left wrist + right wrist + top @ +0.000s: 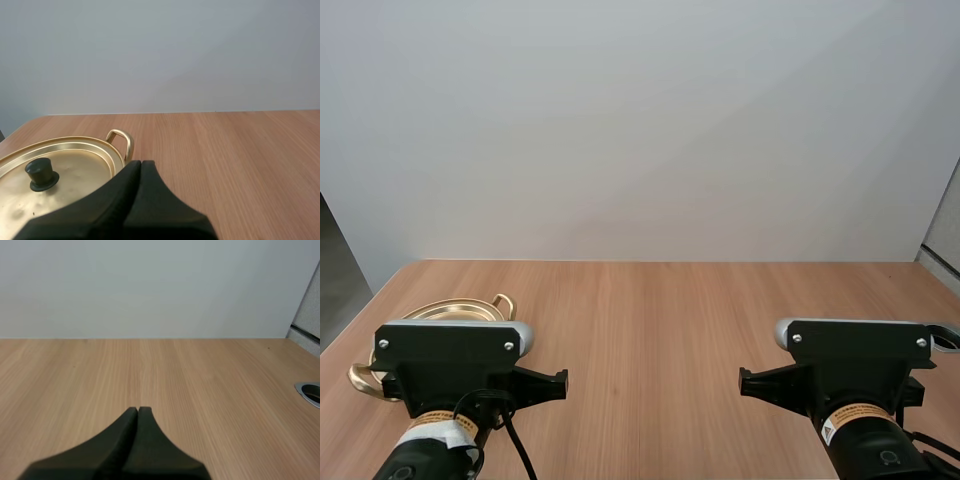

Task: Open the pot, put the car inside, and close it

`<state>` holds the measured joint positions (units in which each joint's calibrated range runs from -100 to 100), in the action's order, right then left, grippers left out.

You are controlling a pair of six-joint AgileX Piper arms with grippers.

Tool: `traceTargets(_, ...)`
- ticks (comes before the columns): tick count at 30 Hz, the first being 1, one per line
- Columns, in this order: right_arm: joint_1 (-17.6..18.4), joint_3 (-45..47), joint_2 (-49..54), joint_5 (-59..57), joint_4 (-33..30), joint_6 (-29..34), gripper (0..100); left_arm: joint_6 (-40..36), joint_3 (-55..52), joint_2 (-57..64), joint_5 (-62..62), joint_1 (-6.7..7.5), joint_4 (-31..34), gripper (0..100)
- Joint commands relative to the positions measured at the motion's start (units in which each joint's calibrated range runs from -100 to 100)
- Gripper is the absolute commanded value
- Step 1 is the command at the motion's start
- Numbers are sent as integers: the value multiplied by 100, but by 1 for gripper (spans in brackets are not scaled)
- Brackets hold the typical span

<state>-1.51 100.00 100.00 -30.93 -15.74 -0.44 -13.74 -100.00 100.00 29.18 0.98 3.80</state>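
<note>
Pot (pixel 450 311): mid left on the desk (pixel 650 330), gold colour, with two loop handles.
Lid (pixel 75 170): sits on the pot, its black knob (pixel 41 174) upright in the middle.
Left gripper (pixel 140 163): fingers (pixel 120 197) pressed together, holding nothing, near the pot's right rim.
Right gripper (pixel 138 410): fingers pressed together, over bare desk at the near right, well apart from the pot.

Table (pixel 650 320): light wood-grain top, runs back to a plain wall. Gold pot (pixel 450 310) sits on it at the left, about midway back. Lid (pixel 80 170) on, seated flat, dark knob (pixel 41 174) at ctr, loop handles on 2 sides. Metal-rimmed cable hole (pixel 310 391) set in the top at the right edge, well apart from the pot.
</note>
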Motion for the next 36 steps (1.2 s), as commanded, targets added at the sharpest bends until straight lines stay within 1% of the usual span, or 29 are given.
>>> traceTargets(1,68,0,0,-94,49,1,0,6,0,0,1,-2,-3,0)
traceTargets(6,253,0,0,-115,129,1,0,6,0,0,1,-2,-3,0)
traceTargets(23,262,0,0,-76,84,-19,0,6,0,0,1,-2,-3,0)
traceTargets(27,262,0,0,-76,337,-386,0,6,0,0,1,-2,-3,0)
traceTargets(30,262,0,0,-16,1077,-1224,0,6,0,0,1,-2,-3,0)
traceTargets(32,262,0,0,-16,1468,-1601,0,6,0,0,1,-2,-3,0)
traceTargets(36,262,0,0,-16,1506,-1674,0,6,0,0,1,-2,-3,0)
